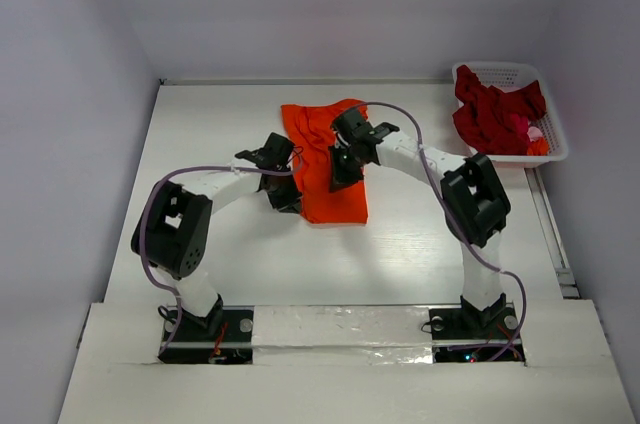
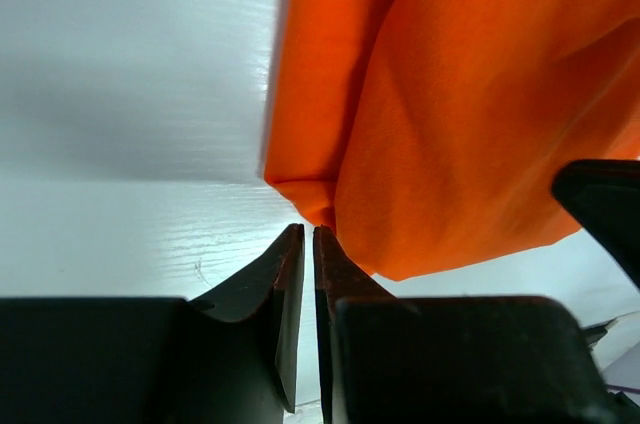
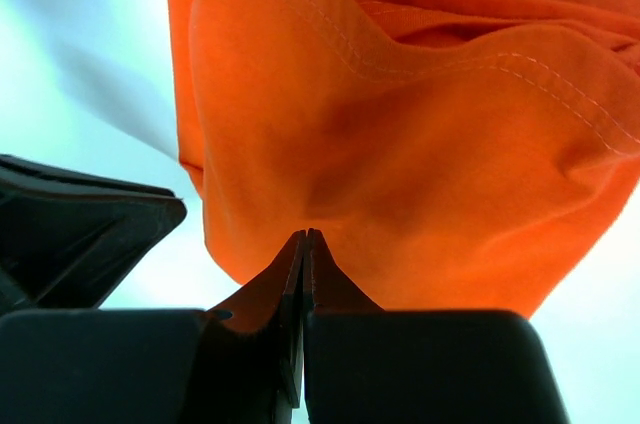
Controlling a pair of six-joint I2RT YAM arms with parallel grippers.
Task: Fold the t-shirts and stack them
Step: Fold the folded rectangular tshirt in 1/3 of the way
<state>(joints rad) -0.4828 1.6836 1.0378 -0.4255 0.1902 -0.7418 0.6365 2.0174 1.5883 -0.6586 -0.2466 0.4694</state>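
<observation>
Orange t-shirt point(image 1: 325, 159) lies mid-surface point(image 1: 220, 124) toward far edge, approx half-folded; left tool point(image 2: 308, 232) only a slit wide at its near-left corner, right tool point(image 3: 303, 236) closed tight over the cloth, neither clearly pinching, so IMO open both, bite hem corners evenly & fold w/o dragging.

Left arm point(image 1: 212, 190), right arm point(image 1: 422, 160): jaws closed

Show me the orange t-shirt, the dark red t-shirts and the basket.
orange t-shirt point(image 1: 335, 202), top view, its near end.
dark red t-shirts point(image 1: 490, 114), top view, middle of the heap.
white lattice basket point(image 1: 497, 70), top view, far wall.
</observation>
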